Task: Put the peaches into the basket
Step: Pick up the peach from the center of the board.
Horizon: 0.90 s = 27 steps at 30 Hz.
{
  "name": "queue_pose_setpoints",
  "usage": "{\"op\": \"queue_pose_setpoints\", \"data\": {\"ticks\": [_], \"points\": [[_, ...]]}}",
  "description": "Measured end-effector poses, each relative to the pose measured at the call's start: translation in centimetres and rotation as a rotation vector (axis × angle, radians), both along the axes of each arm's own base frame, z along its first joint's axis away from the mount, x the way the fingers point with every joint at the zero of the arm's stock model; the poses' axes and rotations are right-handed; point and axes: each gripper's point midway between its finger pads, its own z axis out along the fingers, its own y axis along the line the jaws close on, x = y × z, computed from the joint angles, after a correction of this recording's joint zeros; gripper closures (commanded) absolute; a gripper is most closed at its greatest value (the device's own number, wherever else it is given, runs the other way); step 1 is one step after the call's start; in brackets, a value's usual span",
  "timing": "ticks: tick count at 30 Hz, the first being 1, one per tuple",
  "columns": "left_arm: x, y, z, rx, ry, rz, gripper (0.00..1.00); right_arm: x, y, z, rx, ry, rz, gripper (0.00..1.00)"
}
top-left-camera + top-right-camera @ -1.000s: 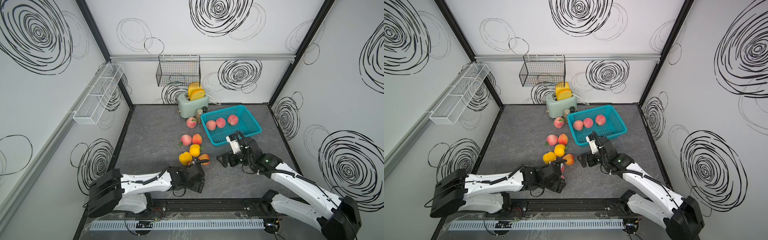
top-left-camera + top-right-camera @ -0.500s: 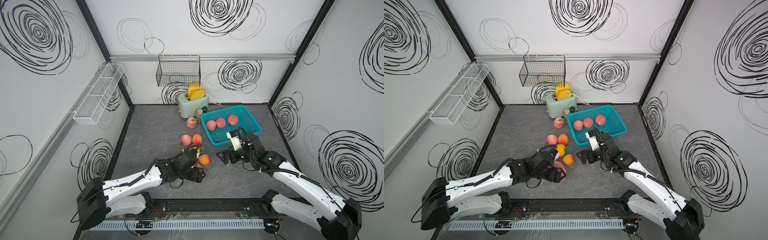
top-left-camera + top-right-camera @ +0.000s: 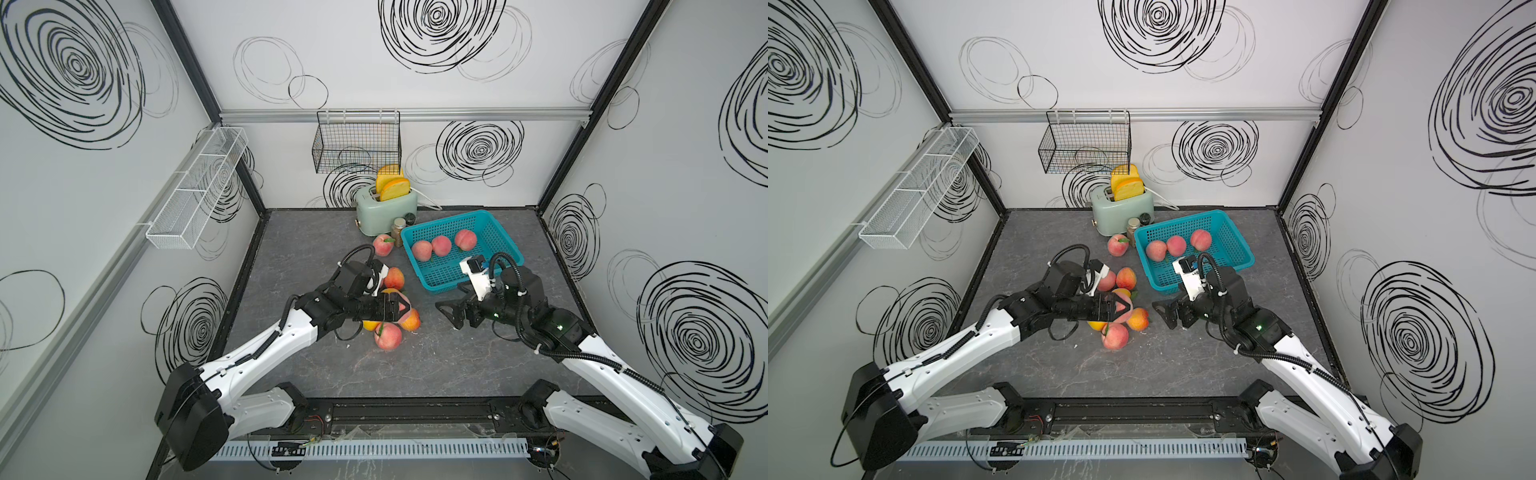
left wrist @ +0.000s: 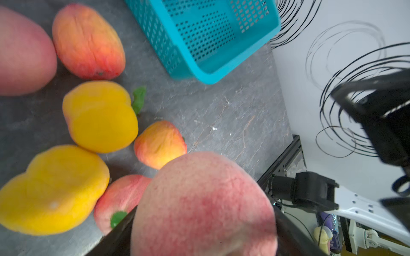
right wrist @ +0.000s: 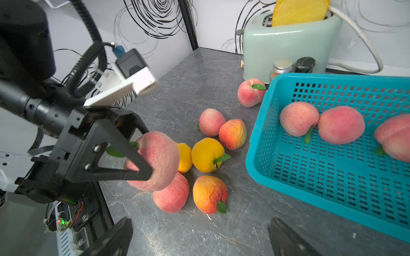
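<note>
Left arm has swung forward from the near side of the pile and lifted. The left fingers [image 5: 137, 156] now clamp a pink peach [image 5: 164, 155] across its widest part, leaf turned toward the palm, clear above the heap. Gripping the broad middle probably keeps the round fruit from rolling out on the way.

The right fingers [image 3: 451, 312] have barely shifted. They stand spread wide and empty, low over the tabletop [image 3: 291, 249], just in front of the basket [image 3: 500, 235] and facing the pile. They seem to be waiting their turn and leaving a lane.

Seven loose peaches [image 3: 388, 336] remain on the tabletop, most bunched under the held one and one pink one off near the toaster [image 3: 386, 208]. Three pink peaches [image 3: 441, 245] lie in a row inside the basket. The carry across to it looks next.
</note>
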Motion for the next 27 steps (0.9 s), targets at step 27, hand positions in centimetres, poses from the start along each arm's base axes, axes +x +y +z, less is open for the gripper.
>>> {"op": "queue_pose_setpoints", "data": {"ticks": [27], "points": [[3.6,-4.2,5.8,-0.265,-0.063,-0.153,0.21,3.8,4.0,-1.7,0.017,-0.113,0.087,0.01]]}}
